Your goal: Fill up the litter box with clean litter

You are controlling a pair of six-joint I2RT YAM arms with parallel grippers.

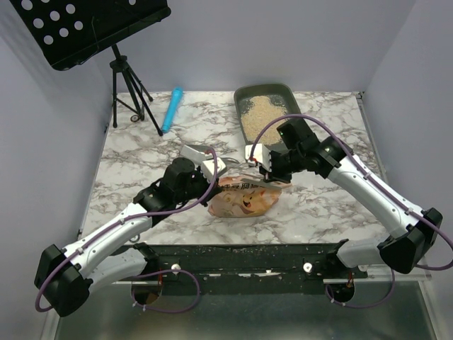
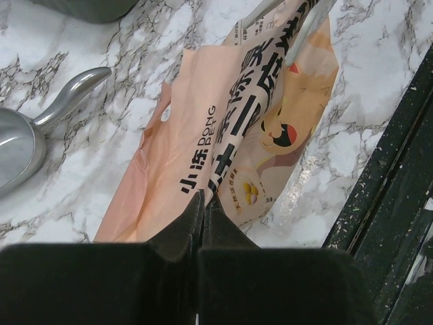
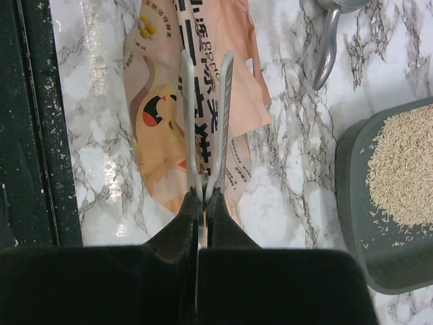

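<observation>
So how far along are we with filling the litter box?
Partly done: a pile of clean litter sits in the litter box, with bare floor around it. In hand: the left claw looks shut on the end of the orange bag, and the right claw is shut on a two-pronged metal tool over it. Left: probably more litter, spread level.

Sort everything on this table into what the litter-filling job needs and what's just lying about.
Job: dark grey-green plastic litter box tray; pale beige litter granules; orange-pink printed crinkly bag; silver metal scoop.
Lying about: blue cylindrical tube; black perforated music stand on tripod.
</observation>
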